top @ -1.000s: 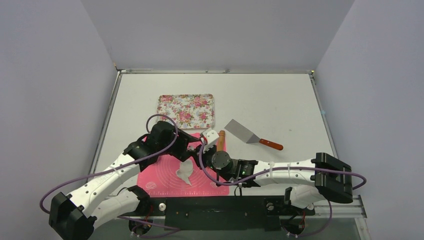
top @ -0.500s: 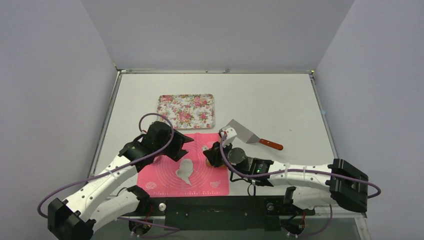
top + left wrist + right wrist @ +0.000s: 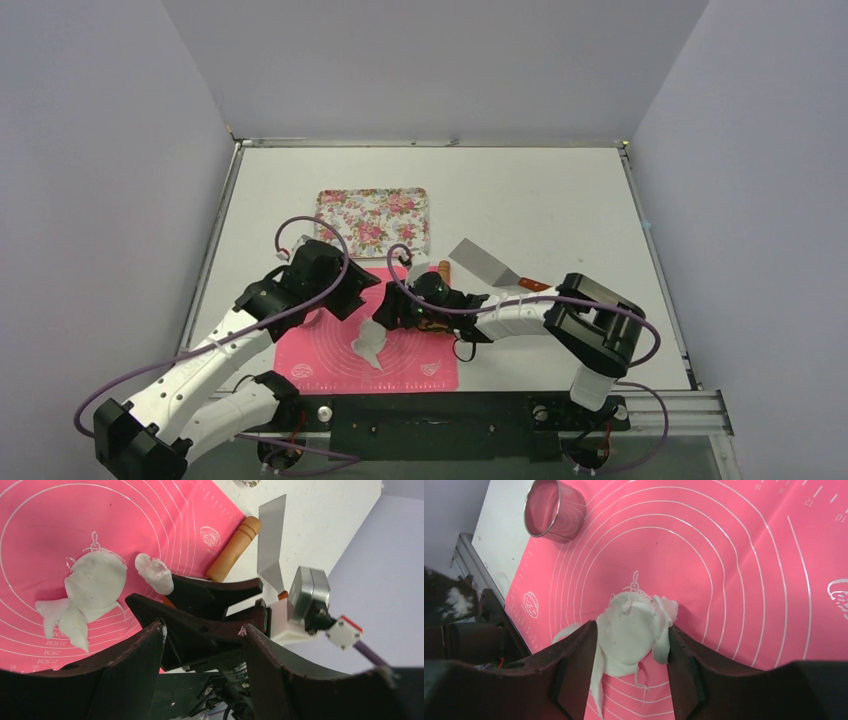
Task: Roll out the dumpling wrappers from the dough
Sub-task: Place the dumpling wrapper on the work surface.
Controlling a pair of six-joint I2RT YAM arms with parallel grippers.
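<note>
A flat, roughly round white dumpling wrapper (image 3: 634,630) lies on the pink mat (image 3: 744,555), with ragged dough scraps (image 3: 574,630) trailing from its edge. My right gripper (image 3: 631,627) hangs low over it, open, one finger on either side of the disc. In the top view that gripper (image 3: 383,318) is right above the wrapper (image 3: 372,342). My left gripper (image 3: 202,628) is open and empty, just left of it above the mat's upper left part (image 3: 345,298). A small dough lump (image 3: 155,572) clings to my right gripper's fingertip.
A metal ring cutter (image 3: 555,509) stands on the mat's corner. The wooden rolling pin (image 3: 232,550) lies along the mat's right edge, the metal spatula (image 3: 490,265) beyond it. A floral tray (image 3: 372,220) sits behind the mat. The two grippers are close together.
My right arm has swung left from the rolling pin to over the wrapper, and its jaws have opened. The left gripper has drawn back slightly to the left.
</note>
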